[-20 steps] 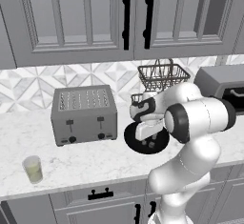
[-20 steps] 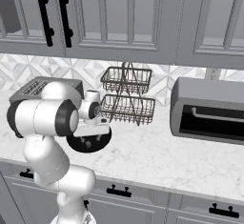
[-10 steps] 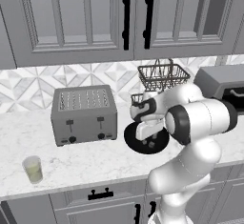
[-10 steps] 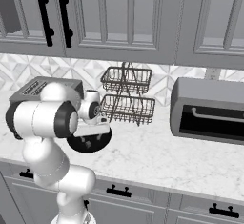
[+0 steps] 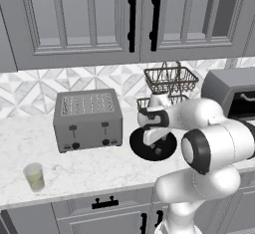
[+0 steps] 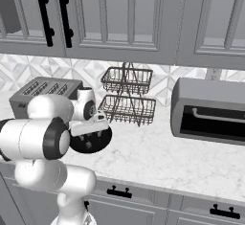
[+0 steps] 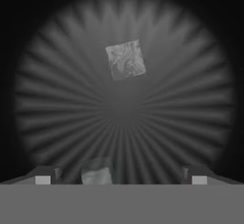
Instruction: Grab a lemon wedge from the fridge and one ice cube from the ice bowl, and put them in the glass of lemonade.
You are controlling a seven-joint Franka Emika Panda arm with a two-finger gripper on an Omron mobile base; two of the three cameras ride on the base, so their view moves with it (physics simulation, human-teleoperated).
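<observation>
Right now the robot's gripper (image 7: 121, 178) hangs over a dark round bowl (image 5: 135, 143) on the white marble counter (image 5: 79, 171). The hand view looks straight down into the bowl (image 7: 57, 75), which has ridges that spread out from its middle like sun rays. One grey ice cube (image 7: 126, 60) lies on the bowl's floor, up past the middle in that view. A second ice cube (image 7: 97, 174) sits low down between the two finger tips (image 7: 43, 176), closer to the left one. The jaws stand wide apart and hold nothing. Neither tip touches that near cube.

From the left base view, the white arm (image 5: 209, 148) bends over the bowl and hides part of it. The glass of lemonade (image 5: 34, 176) stands near the front edge of the counter, far to the left, well apart from the bowl. A grey toaster (image 5: 87, 118) sits between the glass and the bowl, further back. Behind the bowl stands a wire basket rack (image 6: 127, 95) with two levels. A dark toaster oven (image 6: 209, 110) sits on the counter to the right of the rack. Grey cabinets (image 5: 79, 19) with black handles hang above the counter.
</observation>
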